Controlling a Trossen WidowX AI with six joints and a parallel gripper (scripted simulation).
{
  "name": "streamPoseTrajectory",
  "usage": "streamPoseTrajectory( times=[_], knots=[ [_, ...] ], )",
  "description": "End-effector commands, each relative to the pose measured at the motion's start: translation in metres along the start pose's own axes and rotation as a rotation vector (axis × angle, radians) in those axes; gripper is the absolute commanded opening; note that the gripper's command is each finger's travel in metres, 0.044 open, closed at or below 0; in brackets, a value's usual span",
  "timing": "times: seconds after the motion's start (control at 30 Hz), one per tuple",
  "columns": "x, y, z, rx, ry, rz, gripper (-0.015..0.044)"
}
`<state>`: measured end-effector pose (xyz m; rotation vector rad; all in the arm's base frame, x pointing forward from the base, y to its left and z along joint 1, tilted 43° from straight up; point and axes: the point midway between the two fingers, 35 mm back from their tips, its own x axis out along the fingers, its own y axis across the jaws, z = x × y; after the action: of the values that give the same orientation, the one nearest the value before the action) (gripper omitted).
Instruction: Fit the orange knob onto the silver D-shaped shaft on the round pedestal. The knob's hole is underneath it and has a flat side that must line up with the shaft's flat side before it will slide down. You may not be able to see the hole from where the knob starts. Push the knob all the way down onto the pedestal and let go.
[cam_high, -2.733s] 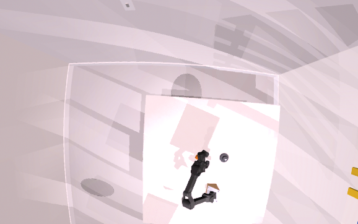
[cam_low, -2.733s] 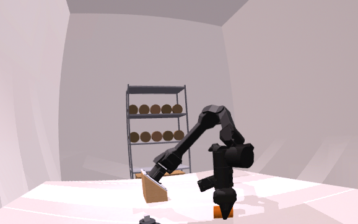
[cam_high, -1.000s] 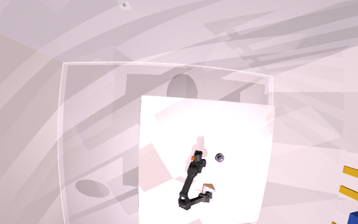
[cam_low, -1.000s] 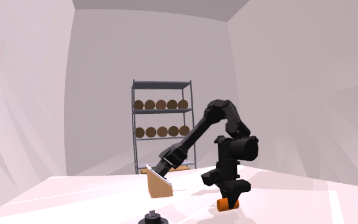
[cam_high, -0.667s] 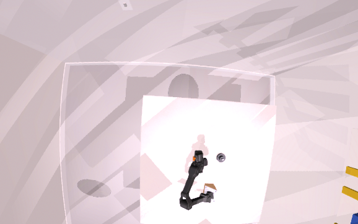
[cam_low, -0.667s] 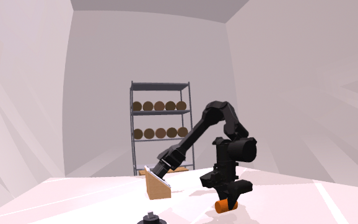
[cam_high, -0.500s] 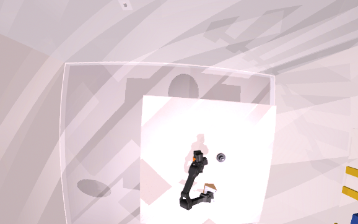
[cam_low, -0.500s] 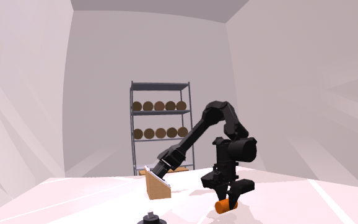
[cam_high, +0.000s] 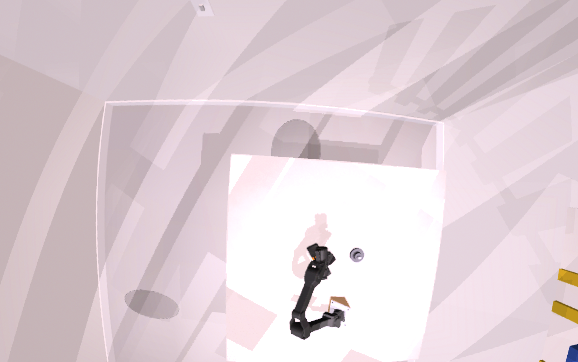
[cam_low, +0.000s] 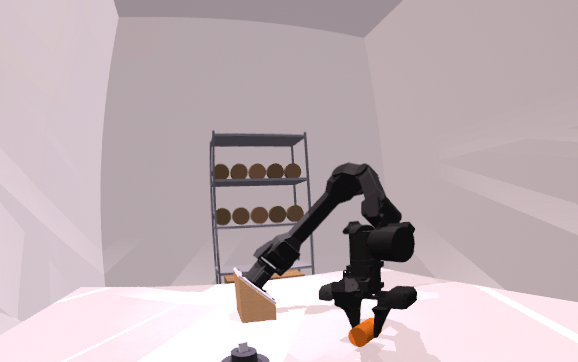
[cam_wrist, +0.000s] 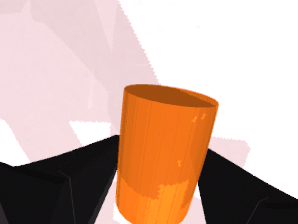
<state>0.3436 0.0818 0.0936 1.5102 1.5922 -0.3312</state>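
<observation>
The orange knob (cam_high: 314, 258) (cam_low: 360, 336) (cam_wrist: 162, 125) is a cylinder lying roughly on its side between the fingers. One end face shows dark orange in the wrist view; no hole can be made out. My gripper (cam_low: 366, 330) (cam_wrist: 160, 149) points down and is shut on the knob, low over the table; whether the knob touches the table is unclear. The round dark pedestal (cam_high: 352, 256) (cam_low: 244, 356) stands apart from the knob, to its right in the top view and at the bottom edge of the exterior view. Its silver shaft (cam_low: 243, 346) stands upright.
The white table (cam_high: 270, 200) carries the arm's wooden wedge base (cam_high: 340, 302) (cam_low: 256, 306). A shelf rack (cam_low: 260, 182) with several round brown objects stands behind the table. Yellow bars (cam_high: 566, 310) lie off the table at the right.
</observation>
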Motion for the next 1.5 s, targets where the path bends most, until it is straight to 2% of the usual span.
streamPoseTrajectory(
  times=[0.0,0.47,0.73,1.2,1.47],
  knots=[
    [-0.0009,0.0010,-0.0002,-0.043,-0.001,0.003,0.0181],
    [-0.0010,0.0011,-0.0003,-0.520,-0.002,0.002,0.0181],
    [-0.0010,0.0011,-0.0003,-0.566,-0.002,0.002,0.0181],
    [-0.0010,0.0011,-0.0003,-1.044,-0.002,0.002,0.0181],
    [-0.0010,0.0011,-0.0003,-1.090,-0.002,0.002,0.0181]
  ],
)
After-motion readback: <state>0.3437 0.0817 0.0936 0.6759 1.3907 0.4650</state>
